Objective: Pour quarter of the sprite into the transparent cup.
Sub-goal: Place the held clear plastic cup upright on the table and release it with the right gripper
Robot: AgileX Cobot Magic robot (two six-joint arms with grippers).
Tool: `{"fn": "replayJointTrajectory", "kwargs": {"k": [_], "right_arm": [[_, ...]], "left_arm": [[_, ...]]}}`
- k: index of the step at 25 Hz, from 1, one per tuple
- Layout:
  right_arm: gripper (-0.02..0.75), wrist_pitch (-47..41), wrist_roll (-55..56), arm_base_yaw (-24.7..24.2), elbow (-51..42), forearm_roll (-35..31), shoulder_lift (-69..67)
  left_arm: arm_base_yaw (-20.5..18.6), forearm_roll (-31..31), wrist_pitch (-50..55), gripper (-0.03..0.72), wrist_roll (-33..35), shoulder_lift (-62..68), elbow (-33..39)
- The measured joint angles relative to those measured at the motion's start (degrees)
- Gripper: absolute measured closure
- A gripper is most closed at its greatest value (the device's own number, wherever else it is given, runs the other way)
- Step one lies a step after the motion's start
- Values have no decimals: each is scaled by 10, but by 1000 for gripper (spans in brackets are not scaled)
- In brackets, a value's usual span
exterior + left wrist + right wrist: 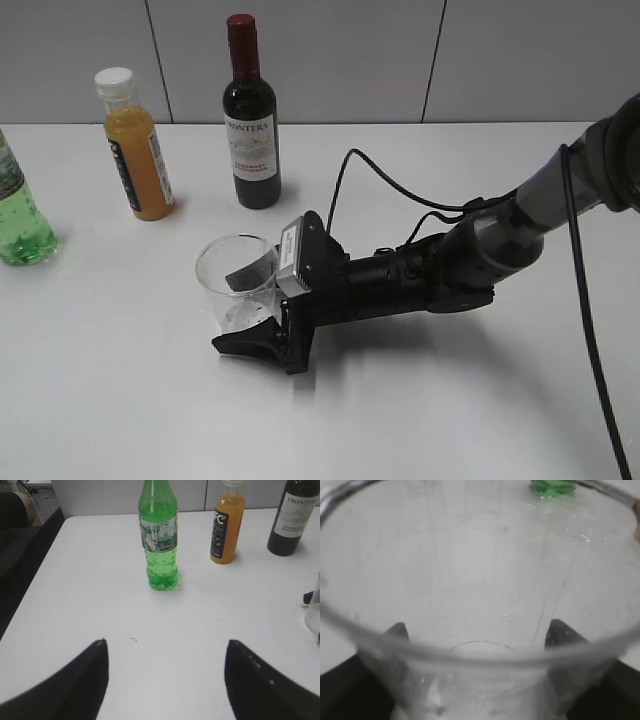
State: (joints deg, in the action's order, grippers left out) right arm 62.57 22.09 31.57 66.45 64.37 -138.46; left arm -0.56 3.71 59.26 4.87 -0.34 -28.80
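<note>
The green see-through plastic soda bottle (18, 222) is cut off at the frame edge, far from the right gripper (247, 305), whose fingers flank the small clear plastic tumbler (236, 280); grip unclear. The left gripper (165, 680) gapes wide.

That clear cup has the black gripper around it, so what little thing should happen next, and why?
Probably the right gripper, now opening, should back away from the transparent cup and leave it standing: its fingers sit either side of the cup, which looks empty. Meanwhile the left gripper is open and short of the sprite, which stands upright.
</note>
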Motion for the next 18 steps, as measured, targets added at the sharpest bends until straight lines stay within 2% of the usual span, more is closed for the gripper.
{"fn": "replayJointTrajectory", "kwargs": {"k": [3, 10, 18], "right_arm": [[55, 0, -1, 0, 0, 8, 0], [48, -8, -1, -11, -1, 36, 4], [48, -21, -1, -55, -46, 58, 40]], "left_arm": [[0, 0, 0, 135, 0, 0, 0], [0, 0, 0, 135, 0, 0, 0], [0, 0, 0, 135, 0, 0, 0]]}}
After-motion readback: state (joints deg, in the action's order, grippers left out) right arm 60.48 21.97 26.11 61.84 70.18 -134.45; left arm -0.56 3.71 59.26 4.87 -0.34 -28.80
